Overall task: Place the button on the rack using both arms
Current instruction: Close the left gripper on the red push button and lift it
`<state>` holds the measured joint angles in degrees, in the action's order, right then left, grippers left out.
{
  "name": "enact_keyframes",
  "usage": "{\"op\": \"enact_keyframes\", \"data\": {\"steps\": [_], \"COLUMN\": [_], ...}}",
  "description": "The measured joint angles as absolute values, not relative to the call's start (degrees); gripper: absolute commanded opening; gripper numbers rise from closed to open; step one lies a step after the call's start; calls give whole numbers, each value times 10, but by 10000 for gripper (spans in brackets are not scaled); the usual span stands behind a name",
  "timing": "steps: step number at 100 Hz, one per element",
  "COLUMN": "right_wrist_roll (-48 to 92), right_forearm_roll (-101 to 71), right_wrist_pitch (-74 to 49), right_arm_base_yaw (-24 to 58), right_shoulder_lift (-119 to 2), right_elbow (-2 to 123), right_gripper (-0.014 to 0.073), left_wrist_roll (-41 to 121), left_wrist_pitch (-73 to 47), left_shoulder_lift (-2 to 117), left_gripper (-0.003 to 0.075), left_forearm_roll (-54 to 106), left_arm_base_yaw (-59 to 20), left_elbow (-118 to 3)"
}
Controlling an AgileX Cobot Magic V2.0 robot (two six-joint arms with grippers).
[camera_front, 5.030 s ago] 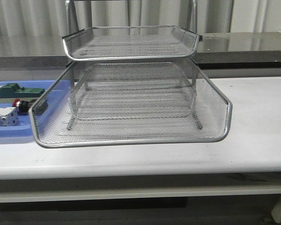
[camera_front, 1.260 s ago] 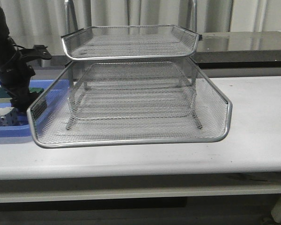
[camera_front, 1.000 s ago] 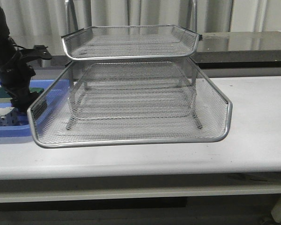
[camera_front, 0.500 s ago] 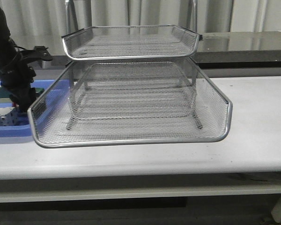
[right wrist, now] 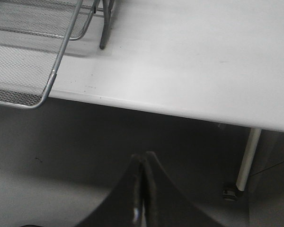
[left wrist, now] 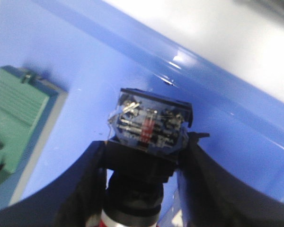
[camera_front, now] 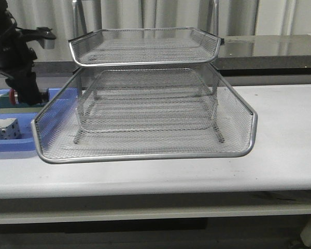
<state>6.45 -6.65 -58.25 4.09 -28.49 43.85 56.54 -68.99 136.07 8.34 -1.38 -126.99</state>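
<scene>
- The black left claw [left wrist: 144,189], lifted since half a second ago, pinches the small push-button switch [left wrist: 149,142] by its black cylindrical body between its two fingers [left wrist: 80,189]; the clear and black rear block juts beyond the fingertips and a sliver of the red cap shows near the palm.
- Below the claw lies the flat blue plastic tray [camera_front: 54,94], now clear of the button; the green-topped block [left wrist: 19,109] rests in it beside the claw, and the white boxy block [camera_front: 2,128] lies nearer the front.
- To the claw's right stands the two-tier silver wire-mesh rack [camera_front: 145,111], its tiers empty; the pickup looks done, the carry across remains.
- Far right, the right claw [right wrist: 143,189] hangs off the white table [right wrist: 189,52], fingers pressed together, holding nothing.
</scene>
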Motion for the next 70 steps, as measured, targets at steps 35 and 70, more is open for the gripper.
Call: {"op": "enact_keyframes", "data": {"steps": [35, 70], "right_wrist_roll": [65, 65], "right_forearm_roll": [-67, -67], "right_wrist_pitch": [-583, -583], "right_arm_base_yaw": [41, 41], "right_shoulder_lift": [-285, -285], "right_elbow": [438, 438], "right_gripper": [-71, -71], "left_wrist_roll": [513, 446], "left_wrist_pitch": [-715, -719], "left_shoulder_lift": [1301, 1203], "left_gripper": [41, 41], "left_forearm_roll": [91, 88], "left_arm_base_yaw": [-14, -14], "left_elbow": [-1312, -1276]}}
